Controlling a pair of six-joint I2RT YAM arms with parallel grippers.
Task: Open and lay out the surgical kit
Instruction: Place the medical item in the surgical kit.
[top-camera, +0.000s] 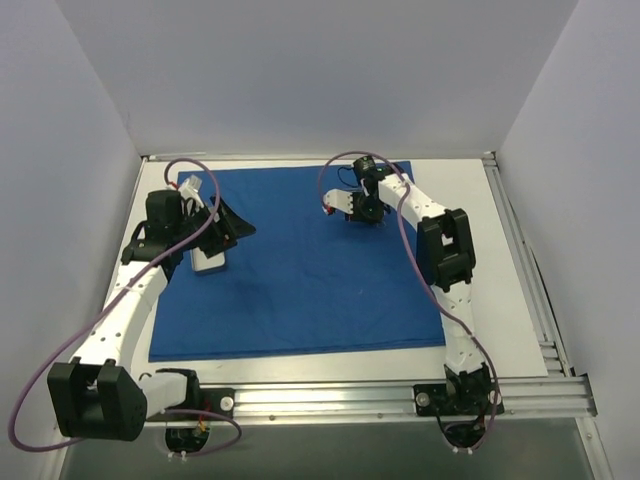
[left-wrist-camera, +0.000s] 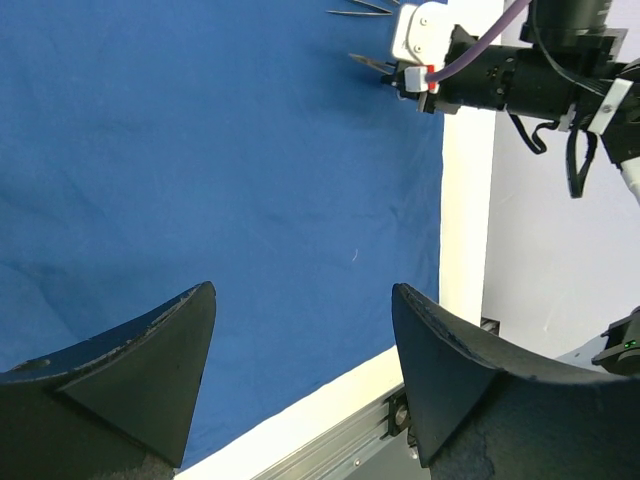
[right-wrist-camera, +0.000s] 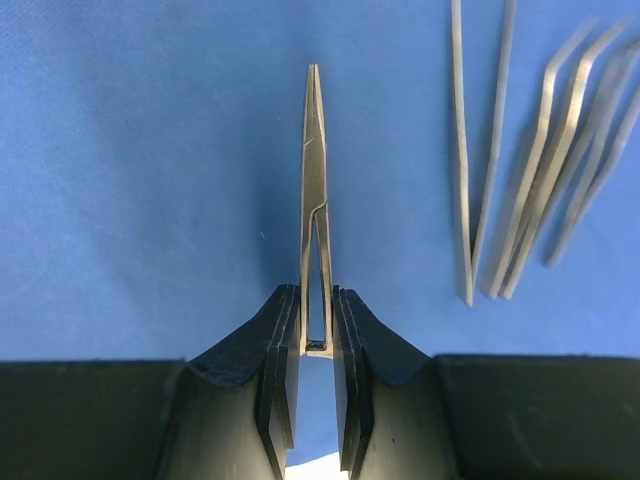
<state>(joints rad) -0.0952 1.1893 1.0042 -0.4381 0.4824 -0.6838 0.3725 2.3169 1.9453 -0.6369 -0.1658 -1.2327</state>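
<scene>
The surgical kit's royal-blue cloth lies spread flat as a large sheet on the table. A small pale tray rests on its left part, just below my left gripper. That gripper is open and holds nothing, with blue cloth under it. My right gripper hovers over the far right part of the sheet. It is shut on a thin metal instrument whose tip points away from the jaws. Several more thin metal instruments lie side by side on the cloth on its far side.
White table borders the cloth on the right and near sides. An aluminium rail runs along the near edge by the arm bases. Grey walls enclose the left, right and far sides.
</scene>
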